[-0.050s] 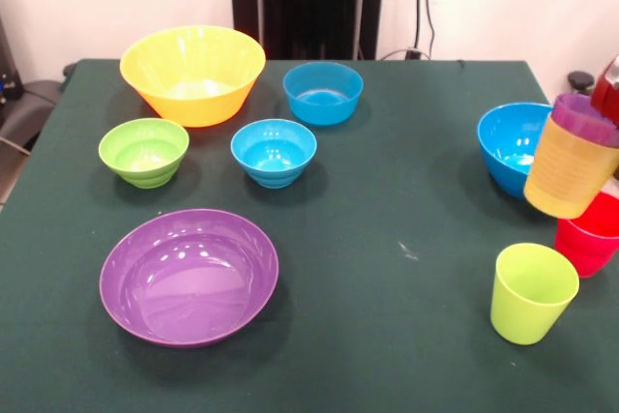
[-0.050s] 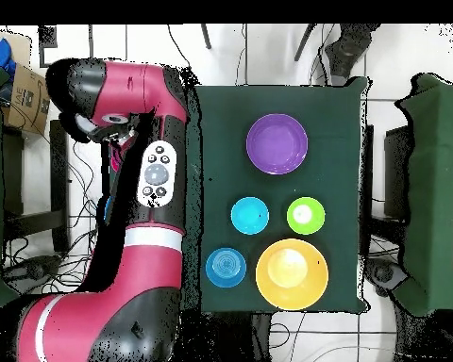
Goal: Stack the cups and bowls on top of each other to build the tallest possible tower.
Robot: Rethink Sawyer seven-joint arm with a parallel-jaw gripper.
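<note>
In the front view, a yellow cup (image 1: 569, 173) with a purple cup (image 1: 586, 118) nested inside hangs tilted above the table at the far right. My gripper (image 1: 609, 92) shows only as a red part at the right edge, at the purple cup's rim, shut on it. Just below stand a red cup (image 1: 592, 236) and a lime green cup (image 1: 531, 293), both upright. Behind the lifted pair sits a large blue bowl (image 1: 510, 145). In the overhead view the arm (image 2: 155, 179) hides the cups and the gripper.
The other bowls lie spread over the green table (image 1: 387, 239): yellow-orange (image 1: 192, 74) (image 2: 292, 273), small blue (image 1: 323, 92) (image 2: 226, 267), another small blue (image 1: 274, 152) (image 2: 249, 216), small green (image 1: 143, 151) (image 2: 306, 215), and wide purple (image 1: 189, 276) (image 2: 276, 143).
</note>
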